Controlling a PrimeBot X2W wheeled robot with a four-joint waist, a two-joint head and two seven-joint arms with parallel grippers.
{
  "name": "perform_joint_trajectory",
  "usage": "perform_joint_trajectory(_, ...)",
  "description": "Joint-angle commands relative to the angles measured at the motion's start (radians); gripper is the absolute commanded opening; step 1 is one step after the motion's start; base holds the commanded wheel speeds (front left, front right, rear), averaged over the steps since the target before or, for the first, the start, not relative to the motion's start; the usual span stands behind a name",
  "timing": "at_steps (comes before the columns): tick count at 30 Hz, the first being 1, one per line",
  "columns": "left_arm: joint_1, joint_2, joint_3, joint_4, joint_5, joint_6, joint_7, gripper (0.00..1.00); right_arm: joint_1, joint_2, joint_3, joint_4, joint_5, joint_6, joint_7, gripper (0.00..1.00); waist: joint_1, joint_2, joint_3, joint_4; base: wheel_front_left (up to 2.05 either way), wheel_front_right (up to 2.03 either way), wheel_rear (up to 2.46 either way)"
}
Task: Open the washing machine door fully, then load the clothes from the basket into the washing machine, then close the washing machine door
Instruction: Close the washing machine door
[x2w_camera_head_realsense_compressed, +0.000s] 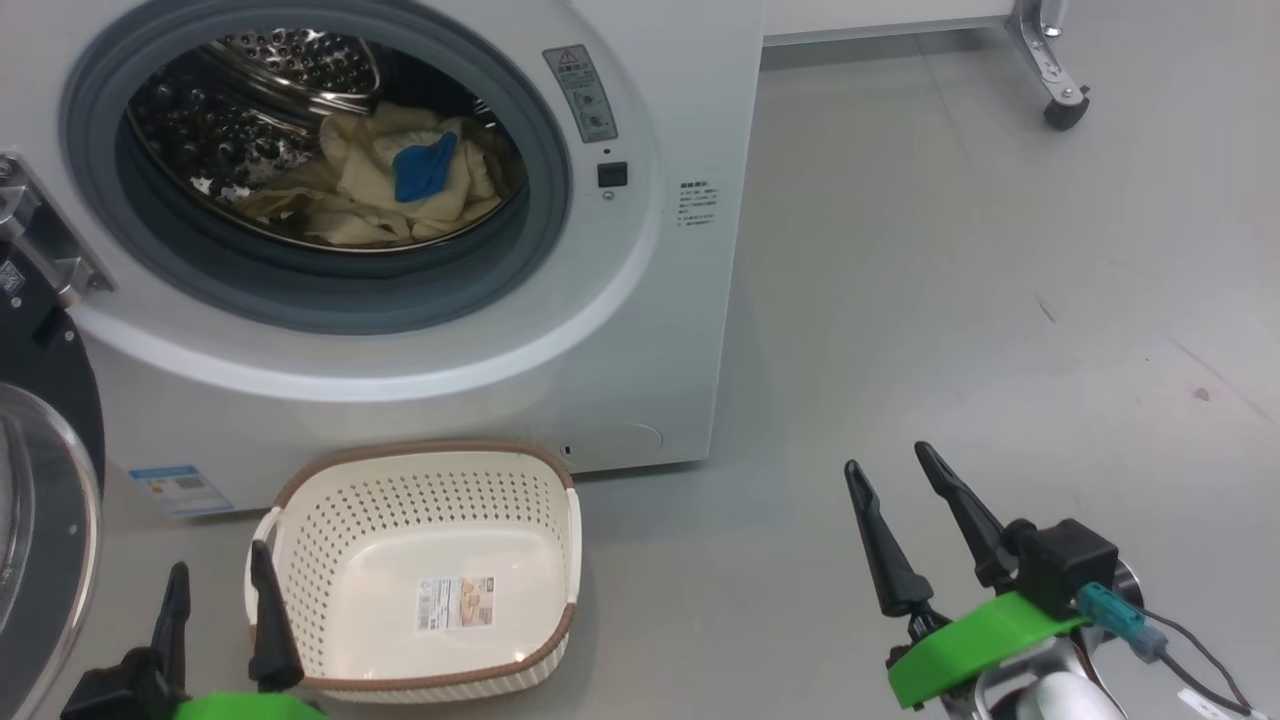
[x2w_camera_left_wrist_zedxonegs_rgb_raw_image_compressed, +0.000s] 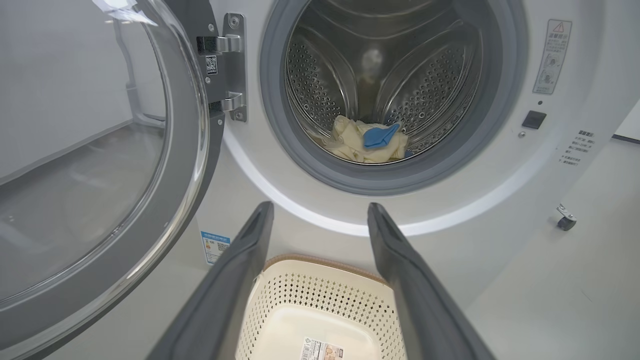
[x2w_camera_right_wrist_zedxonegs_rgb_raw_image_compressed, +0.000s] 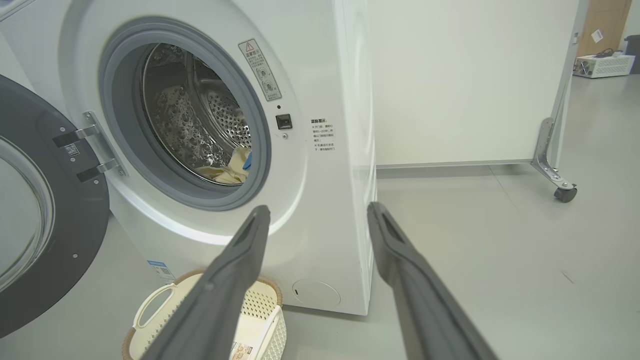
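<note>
Sitting crumpled in the perforated drum (x2w_camera_head_realsense_compressed: 230, 110) are soft yellow clothes (x2w_camera_head_realsense_compressed: 365, 195). Left end effector (x2w_camera_head_realsense_compressed: 220, 555) and right end effector (x2w_camera_head_realsense_compressed: 887, 456) are gaping wide, empty.

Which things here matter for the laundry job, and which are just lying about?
Job: washing machine; its door, swung open; clothes, already inside; basket, empty.
Lying about: white partition on the right; its caster.
</note>
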Motion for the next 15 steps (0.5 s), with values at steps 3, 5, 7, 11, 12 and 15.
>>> perform_joint_trajectory(3, -0.018, 0.007, 0.030, -0.029, 0.005, -0.002, -0.011, 1.00, -0.021, -0.009, 0.020, -0.035, -0.001, 0.002, -0.006, 1.00, -0.0001, 0.0000, 0.003, 0.000, -1.35, 1.96, -0.60)
perform_joint_trajectory(5, -0.019, 0.007, 0.031, -0.029, 0.005, -0.003, -0.011, 1.00, -0.021, -0.009, 0.019, -0.036, 0.000, 0.002, -0.006, 1.00, -0.0001, 0.0000, 0.005, 0.000, -1.63, 2.18, -0.54)
perform_joint_trajectory(7, -0.020, 0.007, 0.031, -0.029, 0.004, -0.004, -0.011, 1.00, -0.021, -0.009, 0.018, -0.036, 0.000, 0.002, -0.006, 1.00, -0.0001, 0.0000, 0.007, 0.001, -1.56, 1.80, -0.23)
perform_joint_trajectory(11, -0.022, 0.007, 0.037, -0.032, 0.004, -0.004, -0.011, 1.00, -0.022, -0.009, 0.018, -0.038, 0.001, 0.002, -0.006, 1.00, -0.0001, 0.0000, 0.013, 0.003, -1.27, 1.27, 0.00)
perform_joint_trajectory(12, -0.023, 0.007, 0.039, -0.032, 0.007, -0.003, -0.011, 1.00, -0.022, -0.009, 0.018, -0.038, 0.001, 0.002, -0.006, 1.00, -0.0001, 0.0000, 0.014, 0.003, -0.93, 0.93, 0.00)
perform_joint_trajectory(15, -0.027, 0.007, 0.044, -0.035, 0.001, -0.005, -0.011, 1.00, -0.024, -0.009, 0.016, -0.039, 0.001, 0.002, -0.006, 1.00, -0.0001, 0.0000, 0.018, 0.007, -0.66, 0.66, 0.00)
